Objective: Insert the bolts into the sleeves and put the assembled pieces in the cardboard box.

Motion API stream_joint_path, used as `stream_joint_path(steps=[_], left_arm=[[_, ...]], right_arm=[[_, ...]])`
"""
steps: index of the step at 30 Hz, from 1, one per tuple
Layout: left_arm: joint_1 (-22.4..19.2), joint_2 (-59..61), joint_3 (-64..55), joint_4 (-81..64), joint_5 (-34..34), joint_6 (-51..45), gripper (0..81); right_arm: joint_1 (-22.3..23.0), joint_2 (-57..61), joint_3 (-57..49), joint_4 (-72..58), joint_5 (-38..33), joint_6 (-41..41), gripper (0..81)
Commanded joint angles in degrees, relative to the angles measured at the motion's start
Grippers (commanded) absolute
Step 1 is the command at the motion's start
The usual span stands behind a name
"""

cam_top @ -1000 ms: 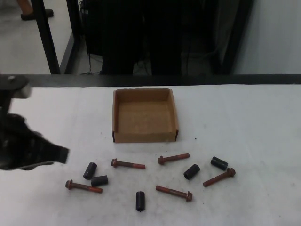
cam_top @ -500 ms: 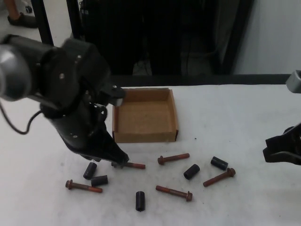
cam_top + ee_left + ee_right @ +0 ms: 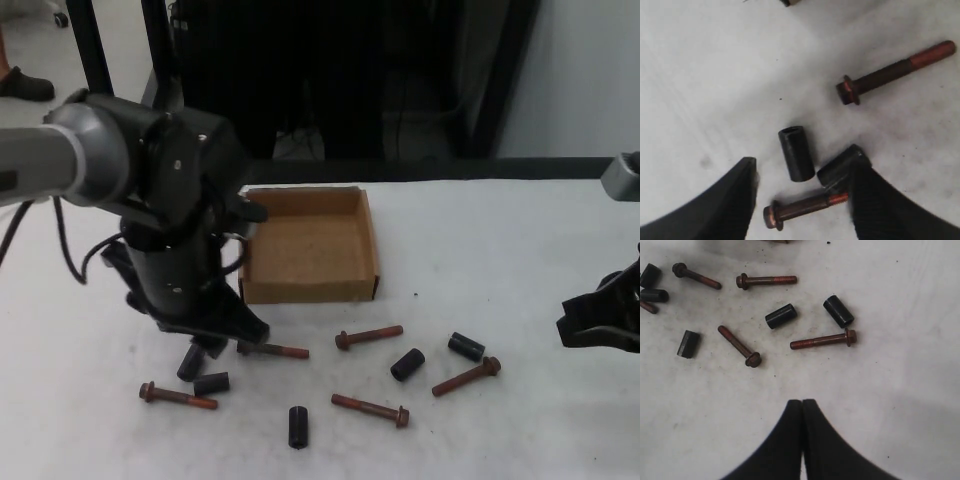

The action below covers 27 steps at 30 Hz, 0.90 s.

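Note:
Several rusty-red bolts and black sleeves lie loose on the white bench in front of the empty cardboard box (image 3: 308,290). My left gripper (image 3: 804,169) hangs open just above the bench, with an upright-lying sleeve (image 3: 796,153), a second sleeve (image 3: 842,166) and a bolt (image 3: 802,207) between its fingers, touching none of them. In the high view the left gripper (image 3: 205,345) covers part of one sleeve (image 3: 190,364). My right gripper (image 3: 802,404) is shut and empty, held above the bench short of a bolt (image 3: 822,341) and two sleeves (image 3: 781,316) (image 3: 838,311).
More bolts (image 3: 368,336) (image 3: 370,409) (image 3: 466,376) (image 3: 178,396) and sleeves (image 3: 298,426) (image 3: 407,364) (image 3: 465,347) are scattered between the arms. The right arm (image 3: 600,322) sits at the bench's right edge. A dark frame stands behind the bench.
The left arm swung in from the left edge and settled lower over the two left sleeves. The right arm came into view at the right edge, then stayed put.

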State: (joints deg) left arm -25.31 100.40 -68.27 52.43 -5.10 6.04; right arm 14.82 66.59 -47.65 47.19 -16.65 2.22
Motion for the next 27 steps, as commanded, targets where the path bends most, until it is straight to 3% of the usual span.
stream_joint_path(steps=[1,5,13,22,25,27], left_arm=[[1.92,0.14,-0.71,-0.70,-0.78,-1.40,50.7],[4.19,0.91,-0.71,-2.14,1.73,-2.35,50.7],[3.56,5.56,-0.71,-1.95,6.92,-5.31,50.7],[3.41,6.36,-0.71,-1.97,6.72,-6.04,50.5],[3.41,7.47,-0.71,-1.39,6.72,-6.04,45.2],[3.41,8.28,-0.71,0.08,7.49,-6.04,36.3]], right_arm=[[0.19,1.43,-0.88,-0.33,-0.88,-0.49,0.2],[0.19,3.97,-1.02,-0.84,-0.88,-0.49,0.2],[0.19,5.45,-1.29,-1.59,-2.73,-0.49,0.2],[0.19,5.45,-1.57,-3.67,-2.73,-1.33,0.2],[0.19,5.45,-1.57,-6.25,-2.73,-1.33,0.2],[0.19,5.72,-1.57,-7.09,-2.73,-1.85,0.2]])
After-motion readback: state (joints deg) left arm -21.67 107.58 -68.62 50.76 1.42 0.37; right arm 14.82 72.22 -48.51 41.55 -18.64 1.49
